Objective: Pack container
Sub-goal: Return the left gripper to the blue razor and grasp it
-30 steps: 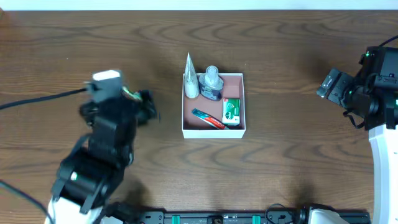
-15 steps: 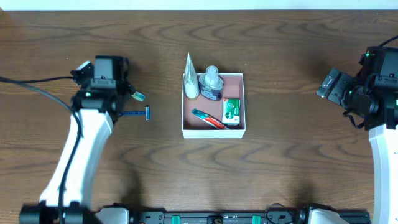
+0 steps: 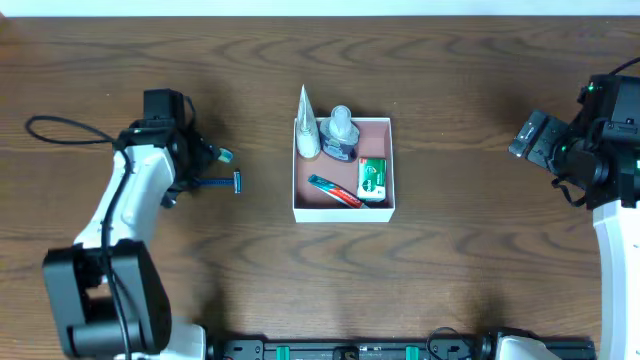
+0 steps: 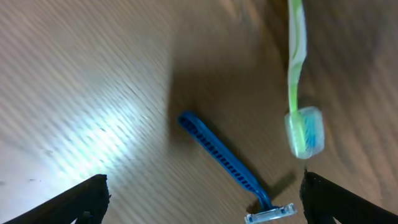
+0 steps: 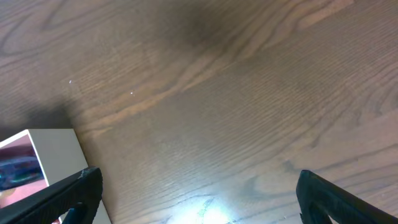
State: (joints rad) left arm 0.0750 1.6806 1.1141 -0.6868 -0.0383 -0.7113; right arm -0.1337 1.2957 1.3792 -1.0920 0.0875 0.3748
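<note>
**Left arm over the razor, jaws wide**

The left gripper hangs above the razor, jaws spread wide and empty. From overhead the razor lies flat on the table, its long axis running left to right, with the handle tip at the gripper and the blade head toward the container. The toothbrush lies just beside it, not touching. The container sits mid-table, well to the right of both, with several toiletries inside. The left arm is plainly the nearer one, reaching forward with its wrist tipped down. The right gripper, also wide open, hangs well off on the far side. My read is that a pinch across the razor handle comes next, and the jaws want squaring to that axis.
</note>
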